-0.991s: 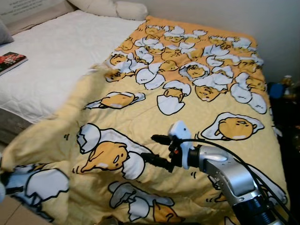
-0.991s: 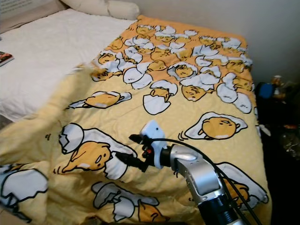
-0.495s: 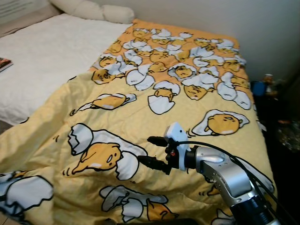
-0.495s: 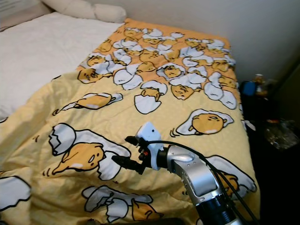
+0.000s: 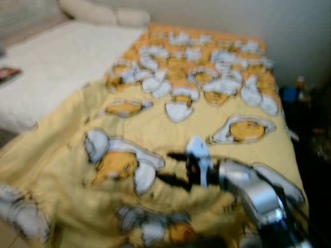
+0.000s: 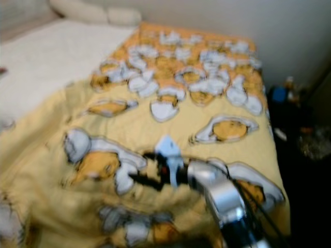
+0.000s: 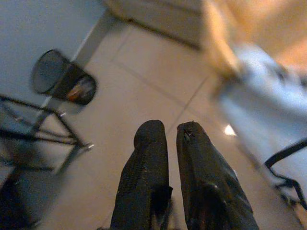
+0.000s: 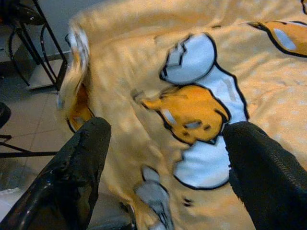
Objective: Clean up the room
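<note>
blanket: a yellow quilted blanket printed with cartoon egg yolks and white shells [image 5: 170, 124] lies spread over the bed, its long axis running from the near edge under the right gripper away toward the wall; the near left corner droops off the bed toward the floor
right gripper: the right gripper [image 5: 173, 168] hovers above the near part of the blanket, fingers spread wide and released, pointing to the robot's left; in its wrist view one fingertip [image 8: 86, 143] frames a yolk print between the pair
left gripper: the left gripper [image 7: 165, 132] hangs low over a beige tiled floor [image 7: 144, 86], its two black fingers pressed together with nothing between them
bed: a white quilted mattress cover [image 5: 57, 67] lies bare left of the blanket; cream pillows [image 5: 103, 13] sit at the far end
bin: a black mesh wastebasket [image 7: 62, 81] stands by the wall beyond the left gripper, something orange and white inside, too blurred to name
other things: a small dark book [image 5: 8, 75] on the far left of the bed; blurred blue clutter [image 5: 289, 93] in the dark gap right of the bed
</note>
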Available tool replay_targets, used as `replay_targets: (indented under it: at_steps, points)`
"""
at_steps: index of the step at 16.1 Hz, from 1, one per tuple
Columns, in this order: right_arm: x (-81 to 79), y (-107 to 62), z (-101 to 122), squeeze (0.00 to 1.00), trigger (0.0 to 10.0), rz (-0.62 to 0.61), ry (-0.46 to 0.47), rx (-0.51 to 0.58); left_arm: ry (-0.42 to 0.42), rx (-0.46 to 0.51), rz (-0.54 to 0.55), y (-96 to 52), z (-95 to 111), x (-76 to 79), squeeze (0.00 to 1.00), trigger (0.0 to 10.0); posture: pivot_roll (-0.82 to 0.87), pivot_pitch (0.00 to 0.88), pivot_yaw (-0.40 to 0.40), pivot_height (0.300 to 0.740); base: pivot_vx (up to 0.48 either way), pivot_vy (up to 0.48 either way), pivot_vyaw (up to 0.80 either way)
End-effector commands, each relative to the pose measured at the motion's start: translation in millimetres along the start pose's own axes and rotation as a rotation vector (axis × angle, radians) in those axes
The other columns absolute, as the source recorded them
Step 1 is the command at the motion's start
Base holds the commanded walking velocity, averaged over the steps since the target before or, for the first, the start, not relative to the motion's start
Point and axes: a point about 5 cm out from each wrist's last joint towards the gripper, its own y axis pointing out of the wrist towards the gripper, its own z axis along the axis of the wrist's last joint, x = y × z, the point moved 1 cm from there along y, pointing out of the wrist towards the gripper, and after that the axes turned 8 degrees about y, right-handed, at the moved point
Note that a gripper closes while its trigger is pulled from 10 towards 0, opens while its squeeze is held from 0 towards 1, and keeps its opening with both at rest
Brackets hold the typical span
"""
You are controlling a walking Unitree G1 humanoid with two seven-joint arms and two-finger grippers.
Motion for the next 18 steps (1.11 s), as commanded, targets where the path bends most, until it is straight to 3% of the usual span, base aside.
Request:
replay_targets:
  at_steps: [1,2,3,6,8,10,11,12,14,15,17,18]
  points:
    - [2.5,-3.5,6.0,0.0,10.0,-0.017,-0.019,0.016,0.016,0.003,0.026,0.3,4.7,-5.2,1.0,10.0,-0.05,0.0,0.024,0.74,0.0,0.0,0.0]
    - [2.1,-4.0,5.4,0.0,10.0,-0.02,-0.018,0.015,0.015,-0.009,0.027,0.8,3.0,-7.5,0.44,10.0,-0.05,0.0,0.025,0.74,0.0,0.0,0.0]
    - [2.3,-4.2,5.1,0.0,10.0,-0.023,-0.017,0.015,0.019,-0.016,0.031,1.0,2.0,-9.8,0.0,10.0,-0.05,0.0,0.026,0.74,0.0,0.0,0.0]
    - [4.1,-5.8,3.8,0.0,10.0,-0.053,-0.006,0.013,0.028,0.059,-0.014,2.2,14.1,-2.6,0.0,10.0,-0.05,0.0,0.02,0.74,0.0,0.0,0.0]
    - [9.1,-9.6,1.1,0.0,10.0,-0.123,0.03,0.019,0.029,0.201,-0.128,-1.5,37.1,20.8,0.0,10.0,-0.05,0.0,0.007,0.74,0.0,0.0,0.0]
    - [25.2,-18.9,-6.4,0.0,10.0,-0.325,0.111,0.057,0.011,0.428,-0.308,-17.7,74.6,64.6,0.0,10.0,-0.05,0.0,-0.003,0.74,0.0,0.0,0.0]
    - [30.6,-23.0,-9.3,0.0,10.0,-0.394,0.147,0.077,0.0,0.472,-0.349,-22.8,82.7,75.6,0.0,10.0,-0.05,0.0,-0.004,0.74,0.0,0.0,0.0]
    - [36.6,-30.1,-13.8,0.0,10.0,-0.487,0.211,0.117,-0.015,0.574,-0.438,-39.2,102.7,104.7,0.0,10.0,-0.06,0.0,-0.005,0.74,0.0,0.0,0.0]
    - [38.9,-35.3,-16.6,0.0,10.0,-0.549,0.243,0.145,-0.036,0.663,-0.508,-56.1,118.7,128.4,0.0,10.0,-0.07,0.0,0.005,0.74,0.0,0.0,0.0]
    - [42.5,-41.1,-21.3,0.0,10.0,-0.655,0.264,0.158,-0.068,0.75,-0.606,-78.1,133.7,157.2,0.0,10.0,-0.09,0.0,0.014,0.74,0.0,0.0,0.0]
    - [47.4,-52.2,-26.6,0.0,10.0,-0.816,0.336,0.212,-0.078,0.849,-0.66,-105.2,149.2,188.0,0.0,10.0,-0.09,0.0,0.016,0.74,0.0,0.0,-0.78]
    - [47.8,-54.7,-27.1,0.0,10.0,-0.843,0.338,0.222,-0.08,0.852,-0.66,-109.1,151.2,193.2,0.0,10.0,-0.09,0.0,0.016,0.74,0.0,0.0,-0.78]
